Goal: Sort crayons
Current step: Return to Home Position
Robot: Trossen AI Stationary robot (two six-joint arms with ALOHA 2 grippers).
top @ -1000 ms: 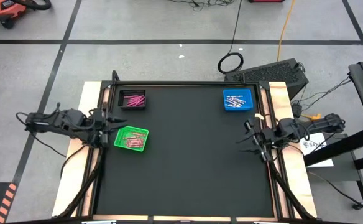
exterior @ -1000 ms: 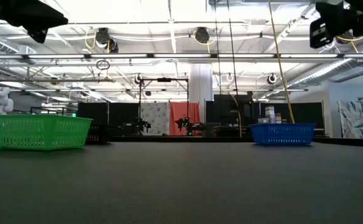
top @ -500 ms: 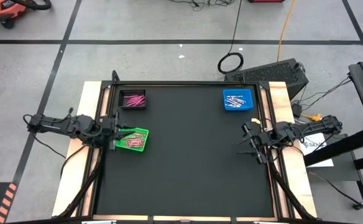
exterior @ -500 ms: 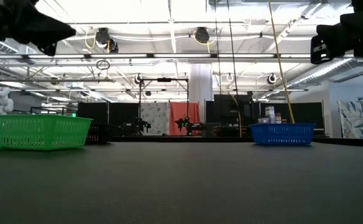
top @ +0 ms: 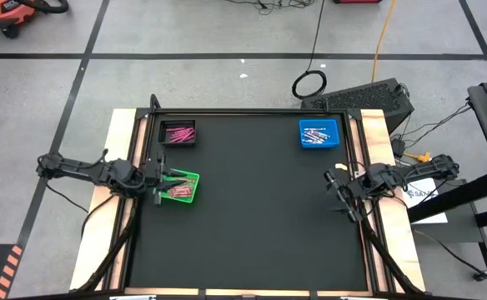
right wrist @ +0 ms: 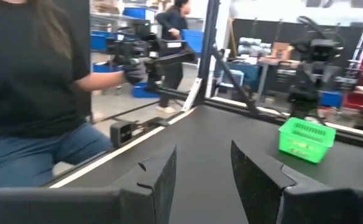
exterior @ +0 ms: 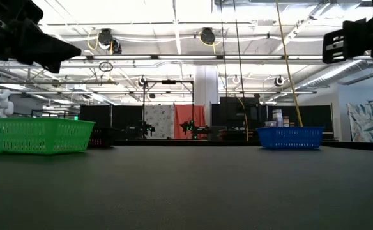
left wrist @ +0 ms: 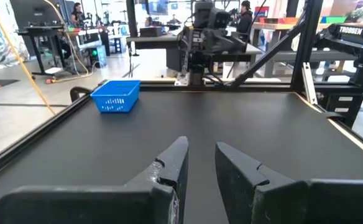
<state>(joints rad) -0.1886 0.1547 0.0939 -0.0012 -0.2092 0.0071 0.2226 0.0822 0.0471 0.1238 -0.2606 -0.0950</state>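
Crayons [top: 177, 132] sit in three bins on the table [top: 252, 233], one heap to each, too small and too crowded to count. The black bin [top: 163, 133] at the far left corner holds pink ones, their long axes running across the table from left to right. The green bin [top: 196, 177], nearer on the left side, holds pink ones lying much the same way. The blue bin [top: 335, 125] at the far right holds pale ones, set across the table at a slight slant.

Two arms are in view. The left gripper [top: 161, 176] hangs above the green bin's left edge, well off the table, fingers slightly apart and holding nothing. The right gripper [top: 336, 190] hangs by the table's right edge, also raised, its fingers apart and empty.
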